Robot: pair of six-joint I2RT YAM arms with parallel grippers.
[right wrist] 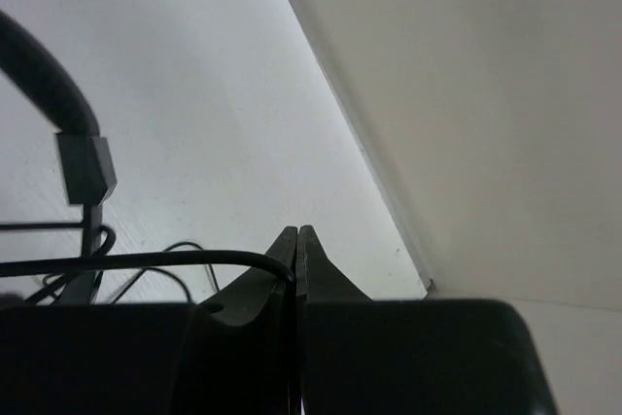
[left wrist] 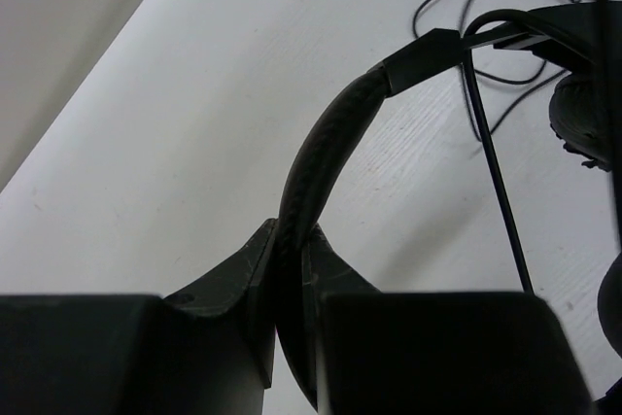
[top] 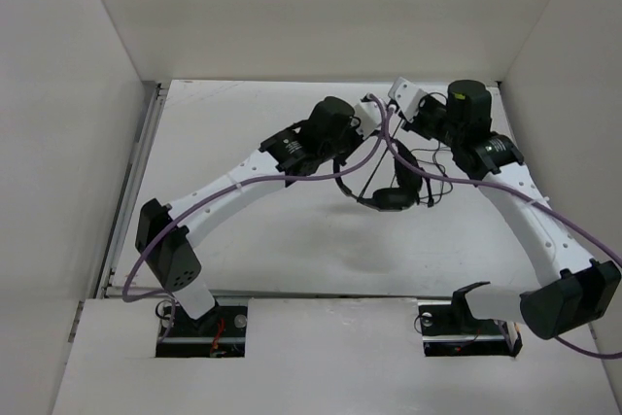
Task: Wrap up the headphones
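The left pincer [left wrist: 290,245] is pressing its two fingers together on the padded headband of the headphones [left wrist: 326,138], gripping the arch edge-on, while the right pincer [right wrist: 296,240] is closing tip to tip on the thin black cord [right wrist: 165,260], which is running into the seam between its fingers. From above, the headset is held up in the air above the desk [top: 253,240], right of its middle, between the two wrists. Its ear cups are hanging clear of the surface. One run of cord is stretching straight and tight past the headband in the left wrist view, and the slack is lying in loose loops on the desk behind it. So the wrapping itself appears to be under way, with one arm anchoring and the other feeding the cord. The next move is probably asking the right arm to let go of the cord and grip it again, while the left one is holding firm so the headset is not twisting. The desk is showing as plain white painted board, matte, with faint grain and specks. White panels [top: 292,7] are closing it in at the back and both sides.
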